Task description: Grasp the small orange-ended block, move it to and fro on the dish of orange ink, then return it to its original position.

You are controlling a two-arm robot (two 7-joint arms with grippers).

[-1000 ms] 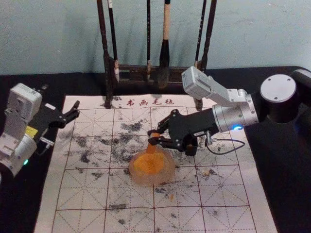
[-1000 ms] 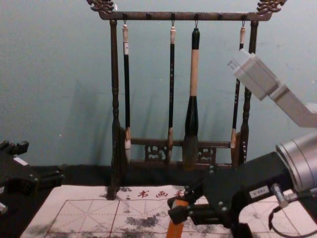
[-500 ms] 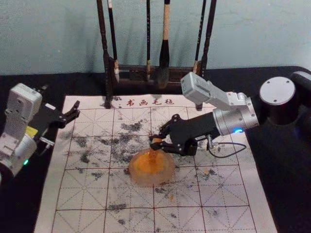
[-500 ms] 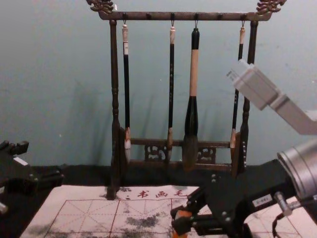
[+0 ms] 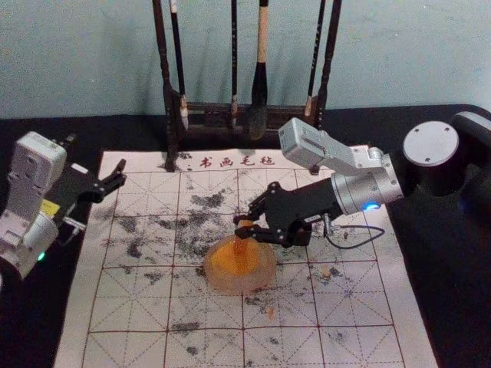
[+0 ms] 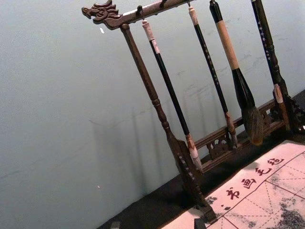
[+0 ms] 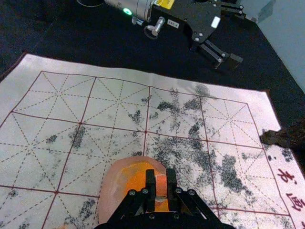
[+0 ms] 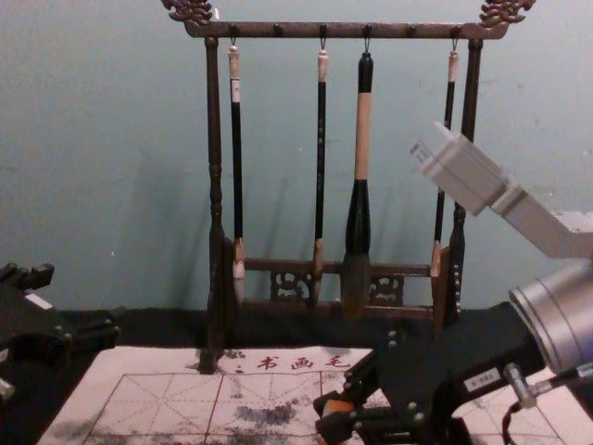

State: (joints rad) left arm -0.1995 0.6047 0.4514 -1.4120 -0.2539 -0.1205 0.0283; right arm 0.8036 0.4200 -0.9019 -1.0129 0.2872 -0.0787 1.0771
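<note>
head view: left gripper (image 5: 96,156) parked, fingers wide, well apart from the dish (image 5: 261,282).
block (image 5: 242,245) stands near-upright at the orange ink (image 5: 222,257), top pinched by the right gripper (image 5: 242,225) from the right; strokes likely need that long axis steep.

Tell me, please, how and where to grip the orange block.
Probably best by the upper end of the block, from the robot's right, fingers on opposite sides, as the right gripper does: it is slim and near upright over the dish.

Black table (image 5: 449,291); on it, gridded mat (image 5: 360,341); brush rack (image 5: 211,119).
</note>
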